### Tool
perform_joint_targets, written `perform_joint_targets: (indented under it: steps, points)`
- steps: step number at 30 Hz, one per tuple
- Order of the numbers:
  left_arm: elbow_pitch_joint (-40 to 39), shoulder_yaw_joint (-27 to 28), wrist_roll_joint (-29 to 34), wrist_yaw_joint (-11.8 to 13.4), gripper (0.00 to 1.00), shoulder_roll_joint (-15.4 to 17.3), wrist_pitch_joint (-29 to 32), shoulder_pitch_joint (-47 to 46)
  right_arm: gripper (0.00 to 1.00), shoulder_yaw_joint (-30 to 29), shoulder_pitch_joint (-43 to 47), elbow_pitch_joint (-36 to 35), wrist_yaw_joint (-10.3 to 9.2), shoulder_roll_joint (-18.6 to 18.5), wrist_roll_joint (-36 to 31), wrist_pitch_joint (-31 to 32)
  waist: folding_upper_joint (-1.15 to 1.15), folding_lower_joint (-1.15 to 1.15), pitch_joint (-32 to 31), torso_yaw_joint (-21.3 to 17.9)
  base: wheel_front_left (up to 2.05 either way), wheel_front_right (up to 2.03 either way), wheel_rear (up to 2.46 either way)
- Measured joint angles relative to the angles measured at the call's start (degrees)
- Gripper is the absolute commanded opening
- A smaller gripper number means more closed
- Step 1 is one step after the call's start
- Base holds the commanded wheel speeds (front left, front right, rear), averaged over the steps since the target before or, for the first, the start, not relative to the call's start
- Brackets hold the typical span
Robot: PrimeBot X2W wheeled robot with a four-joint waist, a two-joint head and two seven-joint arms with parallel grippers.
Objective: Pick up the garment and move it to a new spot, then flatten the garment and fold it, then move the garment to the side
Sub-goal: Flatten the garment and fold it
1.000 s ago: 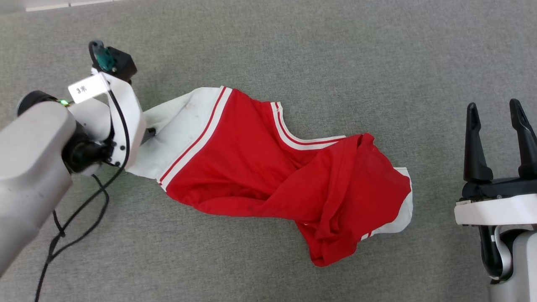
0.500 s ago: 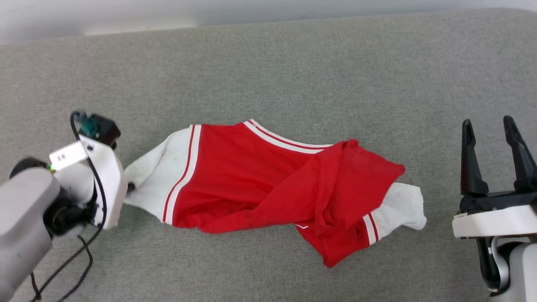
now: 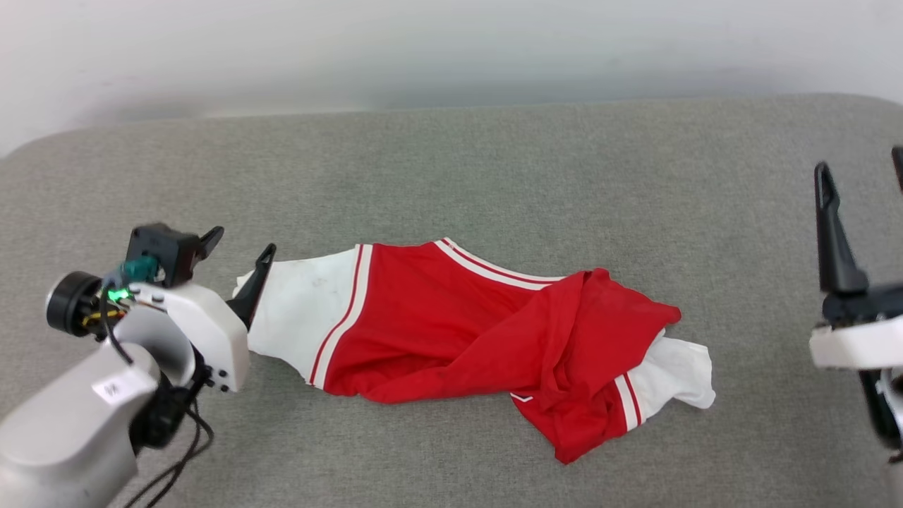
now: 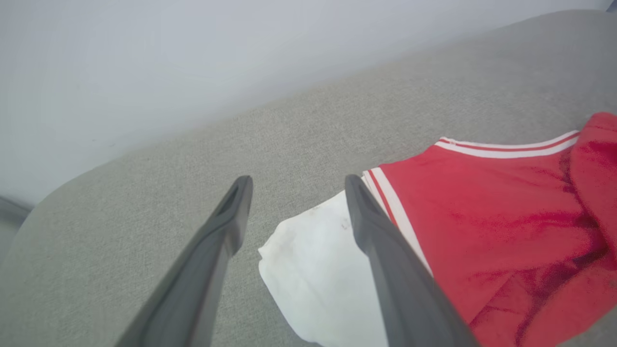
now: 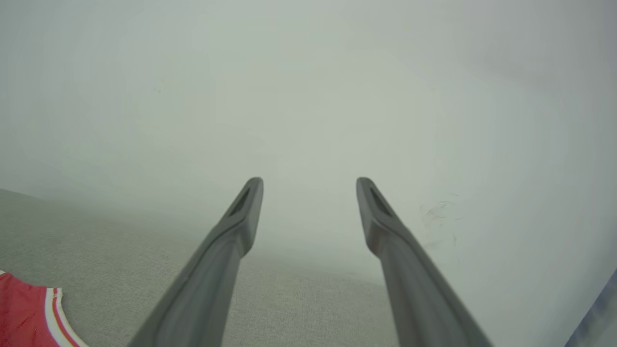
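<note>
the garment [image 3: 451, 324] (red, white-sleeved, stripe-trimmed) lies crumpled and twisted on the grey surface [image 3: 494, 162].

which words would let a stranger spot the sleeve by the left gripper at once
Start at the grey padded surface, where a crumpled red garment lies across the middle. Its end beside the open left gripper is the sleeve: flat, white, with a thin red stripe, unlike the other sleeve, half buried under red folds.
</note>
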Motion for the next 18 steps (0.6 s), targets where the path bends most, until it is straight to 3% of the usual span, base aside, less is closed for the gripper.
perform_joint_targets:
  steps: [4, 8, 11, 13, 18]
  points:
    - [-3.5, 2.7, 1.7, 6.3, 1.0, -1.3, -7.2, 4.3, 1.0, 5.4, -5.0, 0.1, -0.01, -6.7, 3.1, 5.8, 0.0, 0.0, -1.2, 1.0, 0.0, 0.0, 0.0]
    - [-8.2, 8.0, 5.2, 12.3, 1.0, -2.6, -8.4, 9.2, 1.0, 13.1, -9.4, -1.0, -0.01, -14.6, 10.2, 17.2, 0.0, 0.0, -1.5, 1.6, 0.0, 0.0, 0.0]
    - [-13.2, 15.1, 11.3, 15.8, 1.0, -4.5, -8.5, 13.3, 1.0, 18.8, -11.8, -2.2, 0.0, -20.7, 17.2, 27.1, 0.0, 0.0, -1.5, 2.0, 0.0, 0.0, 0.0]
    - [-15.3, 19.1, 14.6, 17.1, 1.0, -5.9, -8.6, 17.3, 1.0, 22.8, -12.8, -3.0, -0.01, -24.5, 22.1, 33.9, 0.0, 0.0, -1.4, 2.2, 0.0, 0.0, 0.0]
    - [-18.7, 27.9, 21.7, 17.2, 1.0, -10.3, -8.6, 24.6, 1.0, 32.3, -14.9, -5.7, 0.0, -32.1, 34.1, 49.9, 0.0, 0.0, -0.7, 2.6, 0.0, 0.0, 0.0]
